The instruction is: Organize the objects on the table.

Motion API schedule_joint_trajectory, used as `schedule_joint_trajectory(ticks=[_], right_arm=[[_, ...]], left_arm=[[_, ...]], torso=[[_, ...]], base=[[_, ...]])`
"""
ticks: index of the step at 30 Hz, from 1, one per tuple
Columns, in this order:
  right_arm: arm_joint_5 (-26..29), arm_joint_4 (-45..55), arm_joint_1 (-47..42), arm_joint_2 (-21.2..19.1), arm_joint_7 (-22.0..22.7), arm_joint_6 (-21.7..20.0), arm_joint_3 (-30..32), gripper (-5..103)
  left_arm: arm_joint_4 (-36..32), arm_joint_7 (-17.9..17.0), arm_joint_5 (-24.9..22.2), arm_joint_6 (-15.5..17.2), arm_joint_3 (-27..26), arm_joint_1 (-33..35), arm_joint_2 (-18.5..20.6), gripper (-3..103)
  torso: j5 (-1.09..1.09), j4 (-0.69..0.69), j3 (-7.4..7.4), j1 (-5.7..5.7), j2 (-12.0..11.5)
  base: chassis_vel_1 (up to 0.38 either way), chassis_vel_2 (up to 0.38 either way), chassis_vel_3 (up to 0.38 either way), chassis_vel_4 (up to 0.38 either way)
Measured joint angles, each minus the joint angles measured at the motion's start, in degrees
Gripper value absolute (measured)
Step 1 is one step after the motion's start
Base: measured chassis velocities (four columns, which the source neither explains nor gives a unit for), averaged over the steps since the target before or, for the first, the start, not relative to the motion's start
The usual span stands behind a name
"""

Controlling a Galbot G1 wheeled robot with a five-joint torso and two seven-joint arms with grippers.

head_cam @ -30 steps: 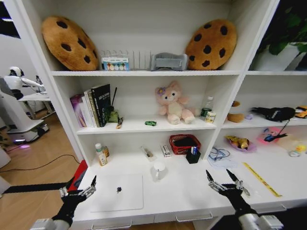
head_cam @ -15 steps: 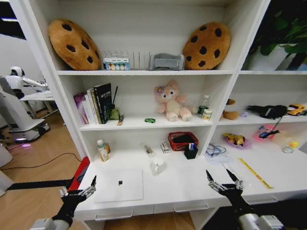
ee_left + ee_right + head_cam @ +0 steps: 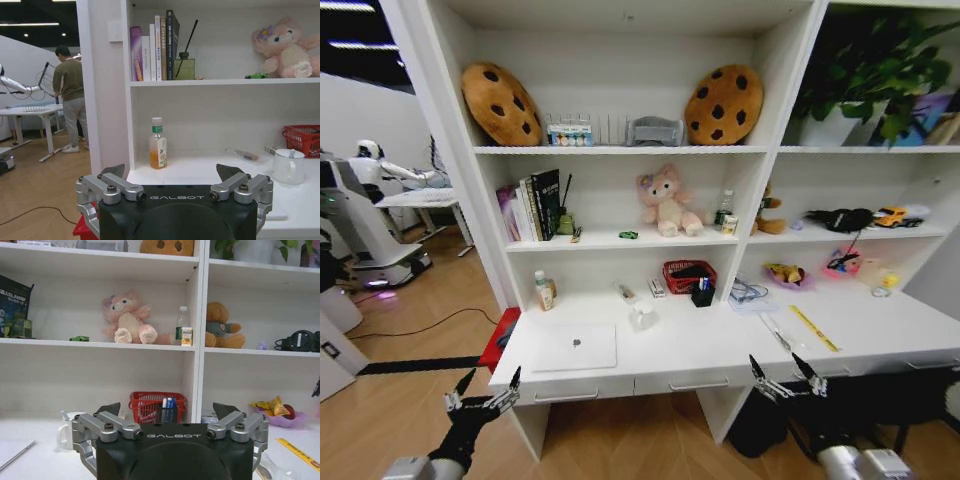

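The long white table (image 3: 720,345) stands ahead with a thin silver laptop (image 3: 575,346) lying shut on its left part, a small dark spot on the lid. Blue pens stand in a black holder (image 3: 703,295) beside a red basket (image 3: 688,276). My left gripper (image 3: 480,397) hangs open higher than and in front of the desk's left corner, holding nothing. My right gripper (image 3: 788,377) is open and holds nothing in front of the drawers. In the left wrist view the open left gripper (image 3: 171,172) faces the desk. The right gripper (image 3: 167,412) faces the basket (image 3: 150,405).
A white mug (image 3: 642,316), an orange-drink bottle (image 3: 544,290) and a yellow ruler (image 3: 813,328) also lie on the desk. Shelves above hold books, a plush toy (image 3: 665,203) and cookie cushions. A red box (image 3: 500,340) sits left of the desk; wooden floor lies below.
The whole picture has shrunk back: the camera has pulled away from the desk, so drawers and floor now show. The grippers now hang in front of the desk edge. Nothing on the desk moved.
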Motion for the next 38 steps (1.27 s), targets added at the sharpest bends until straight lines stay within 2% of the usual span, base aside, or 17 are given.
schedule_joint_trajectory(ticks=[5, 11, 15, 17, 25, 38], right_arm=[[0.00, 0.00, -0.02, 0.00, 0.00, 0.00, 0.00, 100], [0.00, 0.00, -0.03, 0.01, 0.00, 0.00, 0.00, 100], [0.00, 0.00, -0.02, 0.00, 0.00, 0.00, 0.00, 100], [0.00, 0.00, 0.03, -0.01, 0.00, 0.00, 0.00, 100], [0.00, 0.00, 0.01, 0.00, 0.00, 0.00, 0.00, 100], [0.00, 0.00, 0.00, 0.00, 0.00, 0.00, 0.00, 100]], left_arm=[[0.00, -0.01, 0.00, 0.00, -0.01, 0.02, 0.00, 100], [0.00, -0.02, 0.00, 0.00, -0.01, 0.02, 0.00, 100], [0.00, 0.02, 0.00, 0.00, 0.01, -0.01, 0.00, 100], [0.00, 0.02, 0.00, 0.00, 0.01, -0.01, 0.00, 100], [0.00, 0.01, 0.00, 0.00, 0.00, 0.01, 0.00, 100], [0.00, 0.00, 0.00, 0.00, 0.00, 0.01, 0.00, 100]], torso=[[-0.01, 0.01, -0.02, -0.05, 0.03], [0.00, -0.01, -0.02, -0.07, 0.04], [0.03, -0.02, 0.02, 0.04, -0.03], [-0.01, 0.04, 0.03, 0.09, -0.04], [-0.01, -0.01, 0.00, 0.01, -0.02], [-0.01, 0.00, 0.00, 0.01, -0.01]], base=[[0.323, -0.333, -0.318, 0.325], [0.066, -0.052, -0.161, 0.135], [-0.065, -0.007, 0.021, -0.003], [-0.078, 0.020, 0.116, -0.035], [-0.013, 0.027, 0.044, -0.014], [0.012, -0.006, -0.006, 0.005]])
